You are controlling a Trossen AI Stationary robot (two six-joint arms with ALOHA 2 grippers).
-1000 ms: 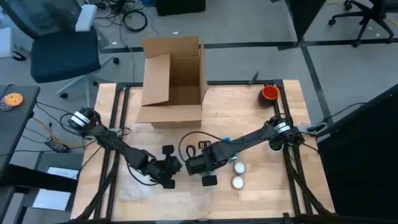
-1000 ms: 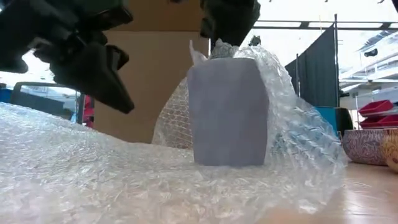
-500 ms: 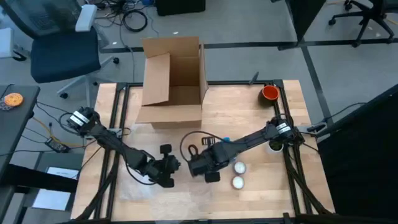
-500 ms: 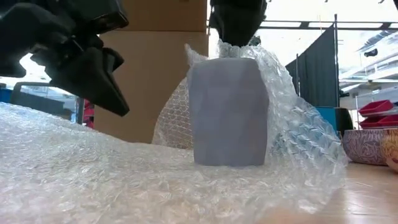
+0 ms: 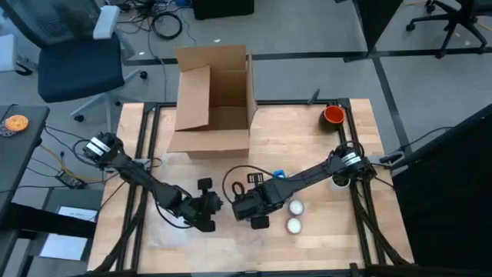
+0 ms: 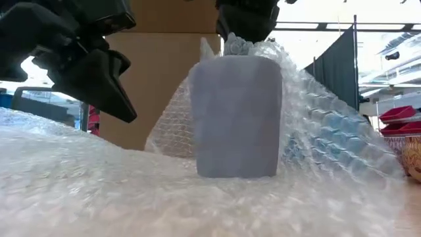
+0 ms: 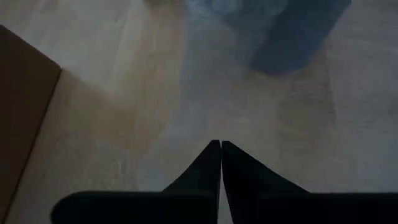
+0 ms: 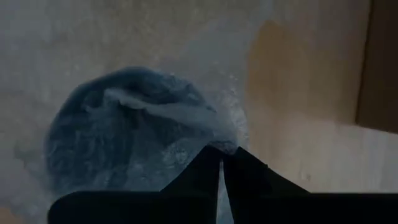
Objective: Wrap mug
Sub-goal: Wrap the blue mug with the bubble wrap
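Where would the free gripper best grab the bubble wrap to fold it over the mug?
Probably the loose bubble wrap on the left gripper's side, pinched from above. It lies low and flat there, while the right gripper already holds the sheet over the upright mug.

From above, I am seeing almost nothing of the mug [image 6: 235, 115]; the right gripper [image 5: 244, 206] is covering it, and the bubble wrap [image 6: 99, 197] is too pale against the table [image 5: 307, 138] to trace. In the low view, the wrap is hiding the mug's base and back, and the frame's top edge is cutting off both grippers. The left gripper [image 7: 220, 163] is looking at a blurred blue shape, cropped at the frame edge. Two small white objects [image 5: 294, 216] beside the right arm are too small to identify.
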